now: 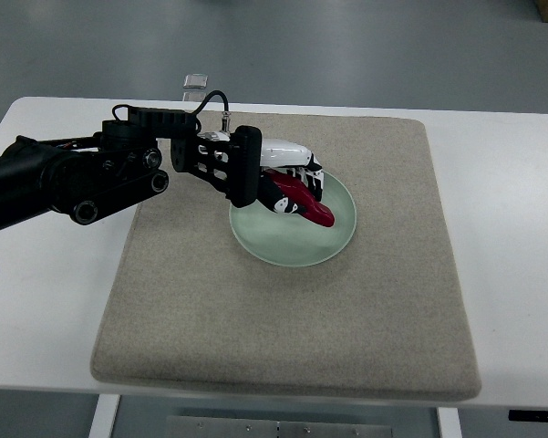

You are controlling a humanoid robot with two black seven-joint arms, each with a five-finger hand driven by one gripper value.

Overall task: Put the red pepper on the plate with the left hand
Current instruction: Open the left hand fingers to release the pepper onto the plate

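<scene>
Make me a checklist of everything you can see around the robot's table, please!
Surface: white table with a beige mat on top.
Job's things: red pepper over the pale green plate, gripped by the hand.
Clutter: nothing seen.
Hands: left hand shut on the pepper above the plate; right hand not in view.
Cables: black cable looping over the left arm's wrist.
Surroundings: grey floor; small clear object at the table's far edge, too small to identify.
</scene>
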